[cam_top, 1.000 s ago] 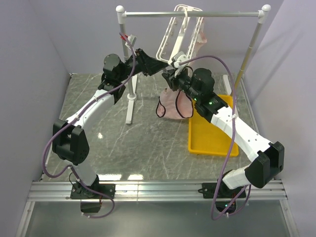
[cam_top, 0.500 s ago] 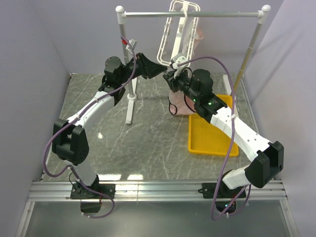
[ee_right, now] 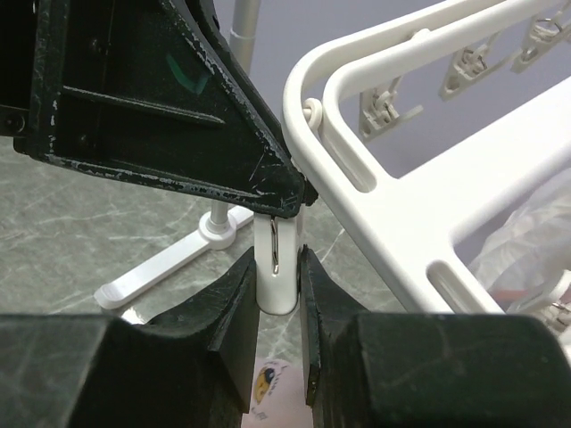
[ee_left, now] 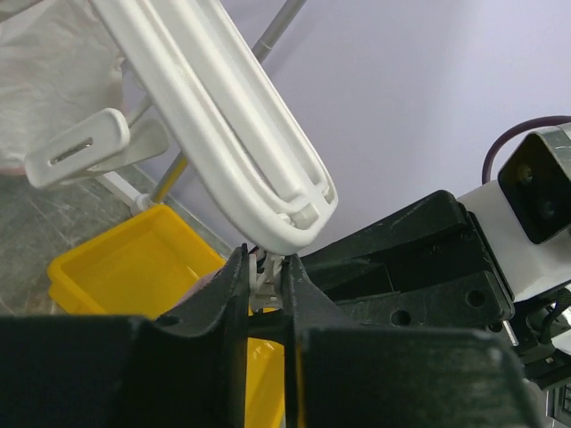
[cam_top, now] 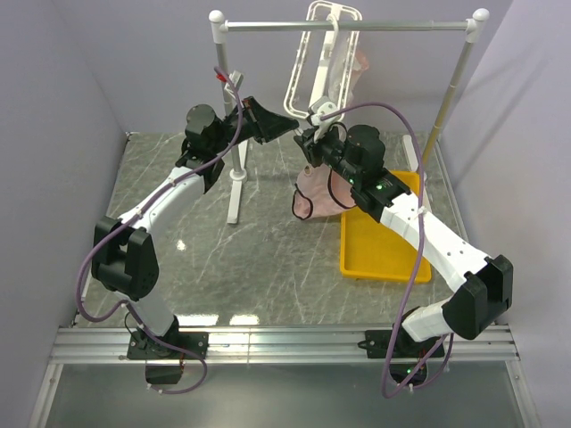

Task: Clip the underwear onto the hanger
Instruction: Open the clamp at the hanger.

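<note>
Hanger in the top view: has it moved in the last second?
Yes. The hanger's top has swung slightly left along the grey rail, so it hangs steeper.

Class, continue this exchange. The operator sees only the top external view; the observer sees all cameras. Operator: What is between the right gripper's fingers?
Observer: A small white plastic clip stands upright between the right gripper's fingertips.
Operator: Any fabric there?
Observer: No, soft pale pink underwear with a printed label only shows through the gap, below those fingers.
Operator: And the left gripper?
Observer: Its fingers pinch the clip's top, just under the white plastic barred hanger.
</note>
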`<move>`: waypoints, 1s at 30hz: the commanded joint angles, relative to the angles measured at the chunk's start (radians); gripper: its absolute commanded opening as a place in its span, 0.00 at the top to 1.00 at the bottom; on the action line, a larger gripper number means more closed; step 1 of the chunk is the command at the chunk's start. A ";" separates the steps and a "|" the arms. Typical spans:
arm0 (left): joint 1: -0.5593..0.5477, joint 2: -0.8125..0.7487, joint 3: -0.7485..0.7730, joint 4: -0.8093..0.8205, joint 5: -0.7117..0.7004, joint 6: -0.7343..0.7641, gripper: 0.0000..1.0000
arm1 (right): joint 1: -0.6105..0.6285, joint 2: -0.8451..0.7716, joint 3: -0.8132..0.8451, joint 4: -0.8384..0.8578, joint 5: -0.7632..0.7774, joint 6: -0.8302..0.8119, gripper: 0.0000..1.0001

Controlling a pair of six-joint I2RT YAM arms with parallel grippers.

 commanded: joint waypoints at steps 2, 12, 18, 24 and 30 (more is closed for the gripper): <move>0.012 -0.018 0.037 0.065 -0.004 -0.018 0.91 | 0.007 -0.015 0.003 0.024 -0.039 -0.012 1.00; 0.010 -0.012 0.032 0.086 -0.002 -0.019 1.00 | 0.006 -0.003 0.050 -0.011 -0.076 -0.005 0.59; 0.012 -0.021 0.048 0.001 -0.022 0.060 1.00 | -0.013 -0.029 0.073 -0.150 -0.164 -0.059 0.49; 0.010 0.016 0.127 -0.124 -0.021 0.107 1.00 | -0.037 -0.153 0.004 -0.411 -0.355 -0.381 0.37; 0.003 0.013 0.118 -0.115 -0.036 0.121 1.00 | -0.005 -0.103 0.107 -0.693 -0.358 -0.626 0.51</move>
